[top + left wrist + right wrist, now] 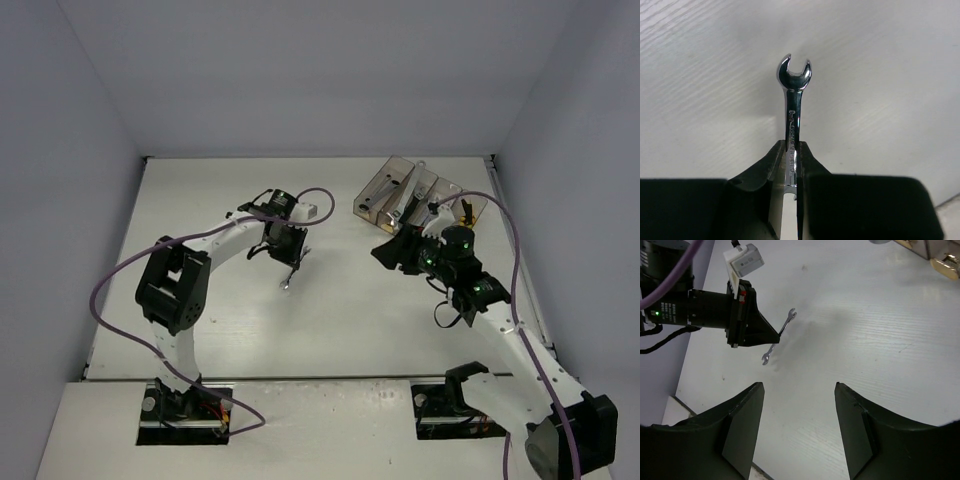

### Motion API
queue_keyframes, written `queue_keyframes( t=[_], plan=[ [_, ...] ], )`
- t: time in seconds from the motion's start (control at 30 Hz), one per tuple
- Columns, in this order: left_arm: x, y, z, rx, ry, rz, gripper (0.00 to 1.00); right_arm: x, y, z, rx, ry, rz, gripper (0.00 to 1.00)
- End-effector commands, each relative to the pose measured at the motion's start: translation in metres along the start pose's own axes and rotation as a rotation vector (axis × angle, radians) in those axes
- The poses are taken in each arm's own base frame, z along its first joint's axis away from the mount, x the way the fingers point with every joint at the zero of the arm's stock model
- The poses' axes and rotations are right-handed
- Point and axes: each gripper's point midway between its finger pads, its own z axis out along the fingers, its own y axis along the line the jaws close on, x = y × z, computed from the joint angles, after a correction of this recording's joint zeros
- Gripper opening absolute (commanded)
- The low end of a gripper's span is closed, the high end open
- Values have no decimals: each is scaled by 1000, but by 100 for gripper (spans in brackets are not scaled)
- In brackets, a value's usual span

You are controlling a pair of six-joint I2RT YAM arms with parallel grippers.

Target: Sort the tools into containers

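Gripping the wrench (795,100) mid-shank, left claw (791,147) hides one end from its camera.

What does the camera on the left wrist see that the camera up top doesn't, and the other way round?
Only the left wrist view shows the tiny letters stamped along the silver wrench and its U-shaped open end up close. Only the top view shows the row of smoky-brown containers at the far right with tools in them, and the whole right arm. Both show the left end effector shut on that wrench, with the white table behind it.
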Motion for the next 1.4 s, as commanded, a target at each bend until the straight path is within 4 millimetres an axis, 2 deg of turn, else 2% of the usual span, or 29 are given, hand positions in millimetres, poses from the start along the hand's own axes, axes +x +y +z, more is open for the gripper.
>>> queue_keyframes(
  t=[0.0,0.1,0.33,0.5,0.63,0.9,0.97,1.07,1.13,1.2,1.3,1.37],
  plan=[
    [-44,-56,-46,180,-216,-2,0,-20,22,20,-43,-98,-9,56],
    [-46,-79,-55,232,-248,7,0,-16,33,32,-61,-99,-7,55],
    [-51,-117,-75,342,-320,10,0,-9,48,54,-81,-99,-12,54],
    [-49,-143,-90,406,-352,35,0,2,51,69,-72,-79,-16,53],
    [-51,-151,-98,421,-379,52,0,2,51,76,-50,-91,-19,52],
    [-47,-161,-99,444,-377,70,0,7,52,92,-37,-78,-23,46],
    [-48,-162,-99,447,-380,71,0,9,53,95,-40,-76,-24,39],
    [-47,-163,-98,449,-378,75,0,10,53,97,-38,-74,-24,18],
    [-48,-161,-97,440,-383,75,0,8,53,97,-36,-80,-29,7],
    [-49,-157,-95,416,-390,73,1,6,53,97,-32,-87,-36,1],
    [-51,-147,-92,356,-397,67,31,-1,49,97,-11,-111,-52,0],
    [-52,-140,-96,309,-407,73,62,-14,45,95,19,-139,-67,0]
  ],
)
